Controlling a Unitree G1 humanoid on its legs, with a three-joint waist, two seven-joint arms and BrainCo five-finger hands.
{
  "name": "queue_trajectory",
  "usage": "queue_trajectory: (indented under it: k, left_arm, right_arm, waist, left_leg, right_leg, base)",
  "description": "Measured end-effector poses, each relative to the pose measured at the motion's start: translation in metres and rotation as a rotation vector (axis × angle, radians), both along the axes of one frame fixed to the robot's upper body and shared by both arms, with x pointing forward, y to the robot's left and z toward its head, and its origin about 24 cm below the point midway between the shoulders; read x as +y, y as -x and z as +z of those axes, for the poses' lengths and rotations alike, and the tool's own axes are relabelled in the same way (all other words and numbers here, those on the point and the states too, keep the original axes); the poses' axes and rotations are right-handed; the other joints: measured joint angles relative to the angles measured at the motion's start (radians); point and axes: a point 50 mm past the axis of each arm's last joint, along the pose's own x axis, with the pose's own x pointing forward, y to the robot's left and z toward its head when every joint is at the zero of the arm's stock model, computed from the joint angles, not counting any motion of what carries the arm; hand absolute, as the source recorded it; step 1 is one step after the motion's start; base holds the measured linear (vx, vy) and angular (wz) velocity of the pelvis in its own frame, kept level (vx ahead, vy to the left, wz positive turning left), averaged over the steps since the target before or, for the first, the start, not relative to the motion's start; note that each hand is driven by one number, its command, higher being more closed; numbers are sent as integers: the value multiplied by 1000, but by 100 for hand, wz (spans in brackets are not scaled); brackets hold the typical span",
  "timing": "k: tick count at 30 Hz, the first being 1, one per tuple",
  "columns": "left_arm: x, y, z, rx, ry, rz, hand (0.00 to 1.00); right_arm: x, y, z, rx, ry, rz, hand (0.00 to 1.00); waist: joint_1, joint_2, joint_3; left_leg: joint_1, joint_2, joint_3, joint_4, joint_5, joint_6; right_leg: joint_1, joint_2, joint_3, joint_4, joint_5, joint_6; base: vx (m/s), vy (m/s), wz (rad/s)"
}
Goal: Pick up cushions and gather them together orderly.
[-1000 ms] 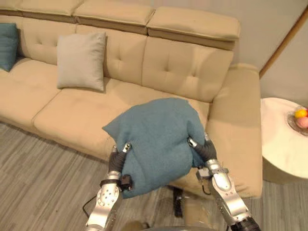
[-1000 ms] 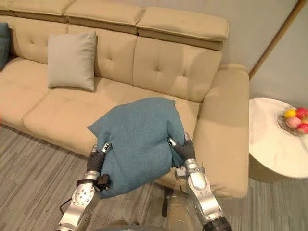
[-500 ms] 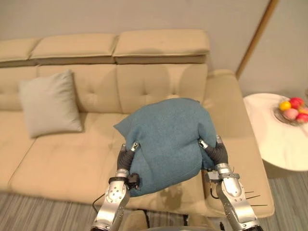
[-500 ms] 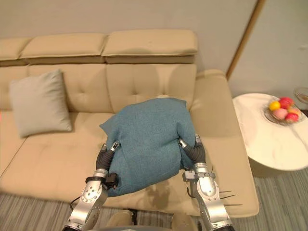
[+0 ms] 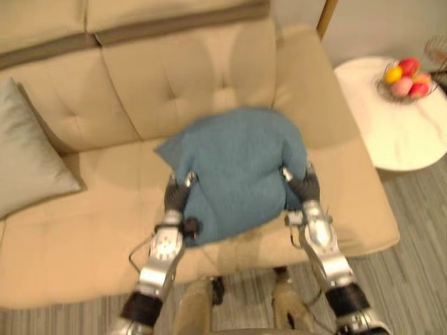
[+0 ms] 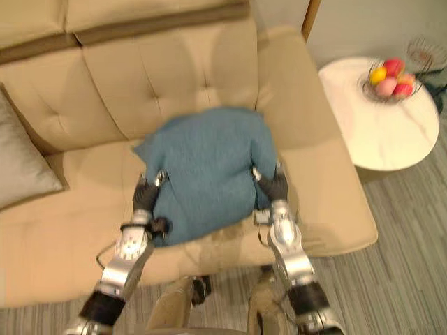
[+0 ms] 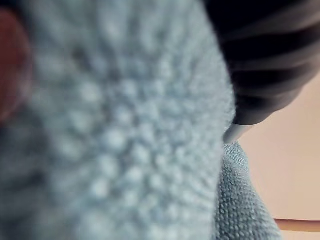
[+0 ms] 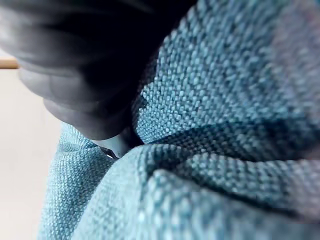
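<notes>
The blue cushion [image 5: 234,167] still sits between the left hand [image 5: 176,197] and right hand [image 5: 304,187]; their grip I cannot tell; maybe lower over the sofa [image 5: 174,77] now.

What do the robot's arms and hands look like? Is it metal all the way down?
Mostly, it seems. The left arm and right arm are slim silver-grey shells with black bands toward the elbows. The left hand and right hand wear dark ribbed covers over the back and wrist.
</notes>
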Motion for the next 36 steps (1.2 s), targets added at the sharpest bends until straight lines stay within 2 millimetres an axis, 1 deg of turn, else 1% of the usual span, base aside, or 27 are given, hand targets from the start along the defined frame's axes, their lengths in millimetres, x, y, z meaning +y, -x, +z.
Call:
queue_trajectory:
  k: [1,2,4,5,6,7,8,9,10,11,12,13,15,16,17,20,23,25,26,27,28,29,30,33,36]
  left_arm:
    - [-4,-16,31,-92,-10,12,100]
    - [-6,-23,47,-136,-16,19,100]
    - [-8,-42,120,-326,-18,68,100]
    - [-6,-44,143,-382,-15,86,100]
    - [-4,-44,176,-463,-11,111,100]
    - [-2,-43,194,-505,3,125,100]
    - [1,-39,228,-583,35,155,100]
    - [0,-37,251,-627,59,170,0]
    - [-1,-36,262,-640,69,181,0]
    - [0,-36,279,-657,88,202,0]
    - [2,-36,289,-659,110,223,0]
    - [4,-38,295,-652,124,238,0]
    - [7,-43,304,-615,149,256,0]
    - [12,-50,299,-569,175,268,0]
    - [12,-53,296,-553,180,271,0]
    - [9,-62,286,-486,235,235,0]
    - [8,-70,271,-419,302,200,0]
    - [8,-81,244,-334,341,187,0]
    - [8,-83,236,-313,347,189,0]
    - [8,-87,222,-275,361,191,0]
    - [11,-91,210,-241,375,199,0]
    - [11,-92,204,-226,372,201,0]
    - [11,-95,192,-193,363,196,0]
    - [10,-98,172,-141,365,187,0]
    - [14,-98,165,-132,367,193,0]
  right_arm:
    - [-1,-11,28,-82,-28,-39,100]
    - [-1,-16,42,-123,-44,-62,100]
    - [4,-28,110,-307,-118,-126,100]
    - [7,-29,130,-356,-133,-142,100]
    - [10,-31,159,-422,-159,-153,100]
    - [12,-31,174,-452,-179,-161,100]
    - [16,-32,202,-497,-219,-186,100]
    - [18,-32,221,-521,-244,-195,0]
    - [19,-32,230,-525,-259,-198,0]
    - [22,-33,243,-529,-279,-204,0]
    - [23,-34,250,-525,-290,-209,0]
    - [24,-37,255,-515,-295,-210,0]
    - [22,-42,260,-479,-308,-205,0]
    - [21,-49,257,-439,-315,-196,0]
    - [20,-50,255,-427,-317,-192,0]
    - [14,-60,247,-361,-330,-172,0]
    - [12,-68,236,-290,-332,-137,0]
    - [9,-74,220,-244,-311,-125,0]
    - [9,-76,215,-229,-301,-120,0]
    - [9,-80,203,-201,-285,-119,0]
    - [12,-82,194,-178,-270,-99,0]
    - [13,-82,190,-171,-267,-91,0]
    - [13,-82,184,-167,-261,-80,0]
    - [11,-78,182,-194,-242,-61,0]
    - [10,-75,182,-216,-239,-56,0]
  waist:
    - [-2,1,30]
    - [-1,1,44]
    - [2,-2,76]
    - [3,-3,93]
    - [4,-2,121]
    - [3,-1,133]
    - [7,-1,148]
    - [8,1,166]
    - [11,1,168]
    - [14,1,169]
    - [14,1,169]
    - [13,2,169]
    - [15,3,170]
    - [18,3,170]
    - [19,3,170]
    - [26,4,170]
    - [30,5,172]
    - [43,7,181]
    - [48,7,183]
    - [56,7,184]
    - [56,9,186]
    - [55,10,188]
    - [55,9,189]
    - [55,9,188]
    - [56,9,188]
  left_leg:
    - [-18,-4,-11,-20,25,2]
    - [-22,-8,-15,-33,38,2]
    - [-65,-18,-21,-107,103,2]
    - [-72,-20,-23,-128,122,2]
    - [-79,-23,-29,-161,150,-2]
    - [-85,-26,-33,-177,164,-4]
    - [-101,-32,-39,-213,194,-7]
    - [-101,-34,-42,-250,219,-10]
    - [-103,-34,-44,-276,235,-14]
    - [-106,-35,-48,-328,267,-16]
    - [-109,-34,-57,-369,292,-20]
    - [-112,-33,-63,-400,312,-22]
    - [-138,-30,-72,-413,324,-27]
    - [-153,-29,-75,-413,325,-27]
    - [-158,-29,-76,-413,325,-27]
    - [-186,-27,-85,-413,327,-31]
    - [-225,-16,-93,-413,332,-37]
    - [-233,-9,-94,-413,333,-40]
    - [-233,-7,-93,-413,332,-40]
    - [-237,0,-92,-413,332,-40]
    - [-242,5,-93,-413,333,-40]
    - [-243,6,-93,-413,334,-42]
    - [-246,10,-91,-413,334,-42]
    - [-249,21,-92,-413,338,-49]
    - [-247,29,-90,-413,342,-54]
  right_leg:
    - [-15,-8,-15,-8,10,13]
    - [-20,-10,-20,-14,18,10]
    - [-81,-15,-30,-38,60,2]
    - [-89,-18,-35,-53,73,2]
    - [-99,-20,-42,-75,95,2]
    - [-107,-21,-46,-83,101,2]
    - [-130,-20,-47,-101,120,4]
    - [-137,-21,-51,-118,131,4]
    - [-145,-21,-55,-128,141,3]
    - [-163,-20,-65,-145,149,3]
    - [-176,-15,-71,-158,159,-1]
    - [-191,-11,-75,-158,160,-2]
    - [-219,-7,-85,-158,162,-1]
    - [-233,-7,-91,-158,162,-1]
    - [-237,-7,-94,-158,162,-1]
    - [-257,-7,-111,-158,162,-1]
    - [-285,-3,-131,-158,162,-1]
    - [-293,3,-132,-158,162,-2]
    - [-293,5,-132,-158,162,-2]
    - [-301,11,-132,-152,162,-2]
    - [-308,17,-133,-146,161,-3]
    - [-309,19,-133,-145,161,-3]
    - [-316,23,-133,-139,159,-5]
    - [-333,30,-137,-105,148,-16]
    - [-353,41,-136,-60,126,-24]
  base:
    - [-112,-34,35]
    - [-136,-50,31]
    - [-129,-31,18]
    - [-95,-30,15]
    - [-72,-29,13]
    - [-86,-26,13]
    - [-77,-20,13]
    - [-70,-19,9]
    - [-63,-25,11]
    - [-49,-24,8]
    - [-45,-25,8]
    - [-29,-17,3]
    - [-18,6,7]
    - [-10,30,9]
    - [-1,35,7]
    - [4,40,11]
    - [-1,45,11]
    - [4,12,-2]
    - [10,14,-7]
    - [9,9,-8]
    - [8,7,-6]
    - [1,14,-6]
    - [-5,16,-5]
    - [-19,36,-5]
    - [-39,19,-4]
